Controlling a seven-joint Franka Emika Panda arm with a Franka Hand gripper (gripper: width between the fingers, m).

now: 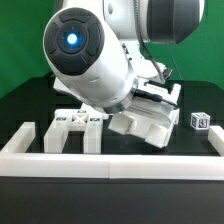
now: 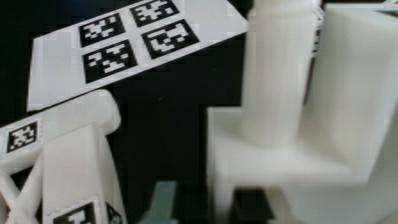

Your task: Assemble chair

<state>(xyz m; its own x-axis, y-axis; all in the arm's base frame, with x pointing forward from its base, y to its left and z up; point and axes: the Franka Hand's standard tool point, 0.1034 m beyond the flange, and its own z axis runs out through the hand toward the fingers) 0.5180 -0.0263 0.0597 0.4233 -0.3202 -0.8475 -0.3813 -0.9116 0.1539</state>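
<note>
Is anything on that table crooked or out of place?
Nothing looks broken. One small tagged block sits alone at the exterior view's right, away from the other chair parts, and a big white piece seems to lie tilted.

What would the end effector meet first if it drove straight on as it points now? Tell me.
Probably the white blocky chair part right ahead of the end effector; it looks very close, though depth is unclear.

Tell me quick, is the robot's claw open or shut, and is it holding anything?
Gripper: cannot be told. The wrist view barely shows its fingers, close by a white chair part; the arm hides it in the exterior view.
</note>
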